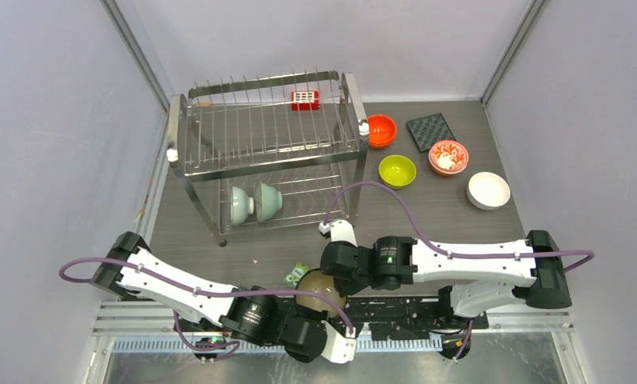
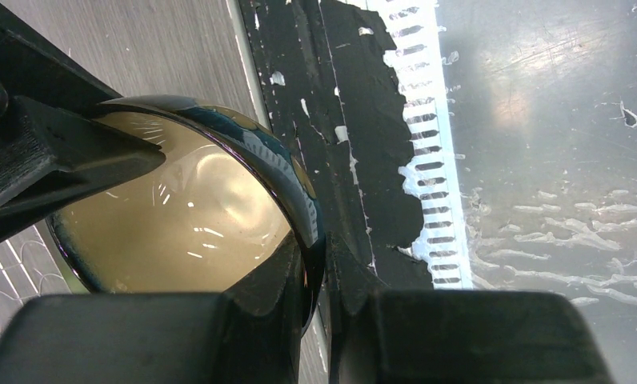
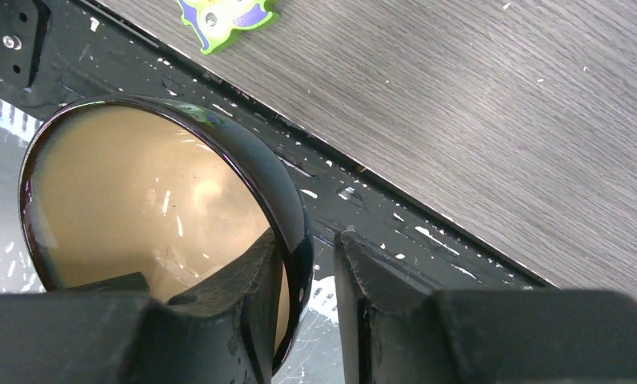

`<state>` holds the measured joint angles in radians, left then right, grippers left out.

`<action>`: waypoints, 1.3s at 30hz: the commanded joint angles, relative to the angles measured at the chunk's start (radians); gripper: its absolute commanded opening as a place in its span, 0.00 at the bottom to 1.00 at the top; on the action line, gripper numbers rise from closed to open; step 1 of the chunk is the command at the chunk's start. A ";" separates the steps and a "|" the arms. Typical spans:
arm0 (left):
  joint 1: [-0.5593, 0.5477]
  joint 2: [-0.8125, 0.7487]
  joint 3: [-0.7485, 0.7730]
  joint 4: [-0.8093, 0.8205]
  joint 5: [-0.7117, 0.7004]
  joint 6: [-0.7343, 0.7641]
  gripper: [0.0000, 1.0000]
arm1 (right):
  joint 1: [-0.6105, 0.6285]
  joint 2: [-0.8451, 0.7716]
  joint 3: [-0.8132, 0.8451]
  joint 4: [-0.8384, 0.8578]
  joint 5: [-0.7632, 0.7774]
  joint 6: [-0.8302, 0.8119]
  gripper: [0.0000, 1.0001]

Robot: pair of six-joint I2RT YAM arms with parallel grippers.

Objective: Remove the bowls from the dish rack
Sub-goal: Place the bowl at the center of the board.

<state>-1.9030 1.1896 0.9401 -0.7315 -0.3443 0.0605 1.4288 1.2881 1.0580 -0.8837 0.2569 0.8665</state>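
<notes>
A dark teal-blue bowl (image 1: 318, 290) with a beige inside hangs roughly upright over the table's near edge, between both grippers. My left gripper (image 1: 325, 306) is shut on its rim; in the left wrist view the bowl (image 2: 179, 216) is pinched in that gripper (image 2: 315, 244). My right gripper (image 1: 333, 274) straddles the rim of the bowl (image 3: 139, 200), one finger inside. That gripper (image 3: 307, 240) is open, with a gap at its outer finger. Two pale green bowls (image 1: 255, 202) stand on edge in the lower tier of the steel dish rack (image 1: 267, 136).
To the right of the rack lie an orange bowl (image 1: 381, 130), a yellow-green bowl (image 1: 397, 170), a red-flowered bowl (image 1: 448, 156), a white bowl (image 1: 488, 190) and a dark square mat (image 1: 430, 130). A small green toy (image 1: 297, 274) lies beside the held bowl. A red-white block (image 1: 305, 99) is clipped to the rack.
</notes>
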 commanded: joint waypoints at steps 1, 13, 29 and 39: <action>-0.003 -0.043 0.016 0.069 -0.041 0.011 0.00 | 0.017 0.011 0.057 -0.029 0.069 -0.002 0.32; -0.004 -0.059 0.021 0.064 -0.091 -0.031 0.19 | 0.035 0.027 0.086 -0.051 0.108 -0.001 0.01; -0.002 -0.241 0.023 0.061 -0.381 -0.327 0.76 | 0.036 -0.060 0.030 -0.072 0.309 0.102 0.01; 0.029 -0.321 -0.056 0.150 -0.591 -0.834 1.00 | 0.033 -0.185 -0.079 -0.056 0.417 0.208 0.01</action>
<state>-1.8999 0.8448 0.8974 -0.6342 -0.8219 -0.4789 1.4586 1.1671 0.9901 -0.9909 0.5663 0.9817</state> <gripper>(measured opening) 0.994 0.198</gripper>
